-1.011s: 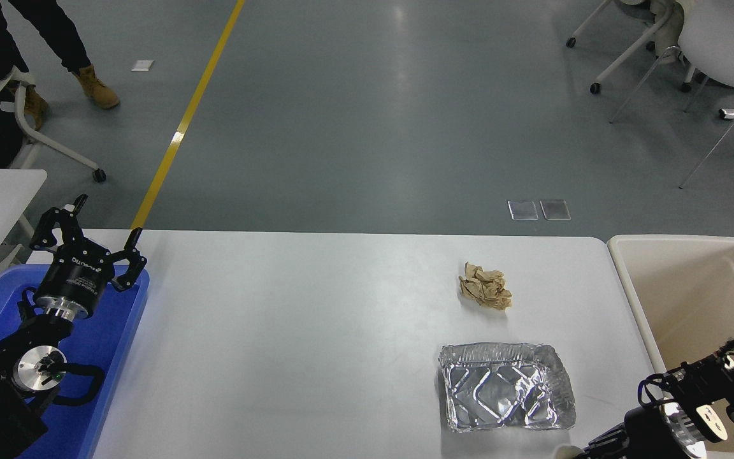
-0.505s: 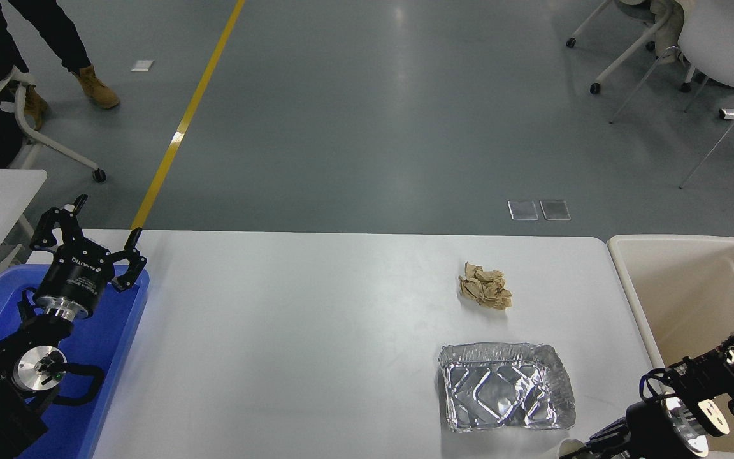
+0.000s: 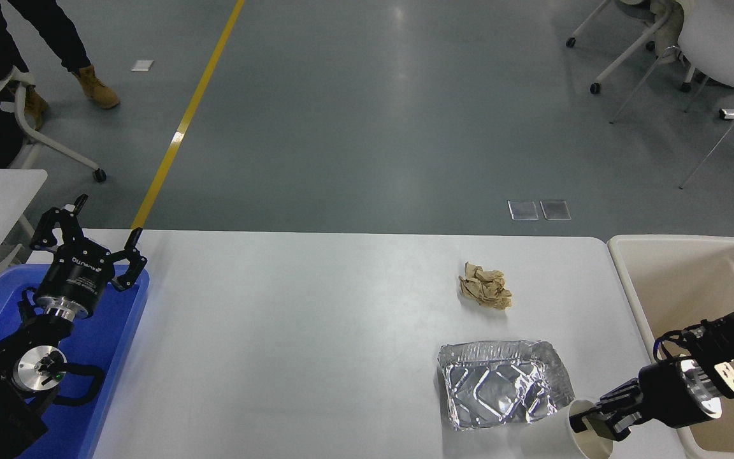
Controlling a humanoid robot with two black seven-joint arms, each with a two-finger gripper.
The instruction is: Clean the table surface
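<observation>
Beside foil tray (image 3: 506,384): cup (image 3: 587,437), crumpled paper (image 3: 485,285).

Right pincer (image 3: 587,426) closed on rim of white paper cup (image 3: 587,440) at bench (image 3: 290,344) near edge, touching foil tray (image 3: 504,392). Crumpled brown paper (image 3: 485,285) farther back. Left pincer (image 3: 86,233) spread wide over blue bin (image 3: 122,331) off left edge.

From my seat the only lettering I can find is a white brand mark on the black body of the left hand (image 3: 86,239), and it looks like "ROBOTIQ", though it is too small to be sure. I can read nothing else anywhere.
</observation>
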